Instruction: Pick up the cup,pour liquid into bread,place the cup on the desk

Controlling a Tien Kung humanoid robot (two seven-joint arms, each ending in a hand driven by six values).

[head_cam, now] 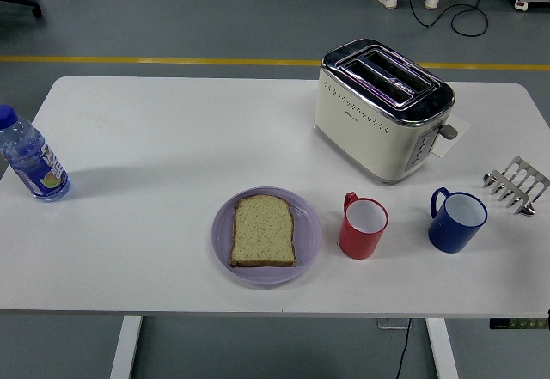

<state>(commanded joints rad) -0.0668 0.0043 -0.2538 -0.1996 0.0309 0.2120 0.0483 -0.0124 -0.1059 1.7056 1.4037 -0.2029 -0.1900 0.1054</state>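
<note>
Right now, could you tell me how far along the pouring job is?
Nothing looks done: the red cup and blue cup stand upright on the table, the bread lies on its plate. No hand is in view. Picking up, pouring and placing all remain.

A plain white worktop [172, 138] carries a cream two-slot toaster [378, 113] with a shiny chrome top and a row of small dots along its side. A pale lilac round plate [305, 241] holds a tan bread slice [264, 230] with a brown crust. Beside it stand a red mug [361, 227] and a dark blue mug [456, 221], both white inside. A clear plastic bottle [31, 160] has a blue cap and a blue label. A silver metal toast rack [516, 184] sits at the right edge. The floor [172, 18] is grey with a yellow line.
</note>
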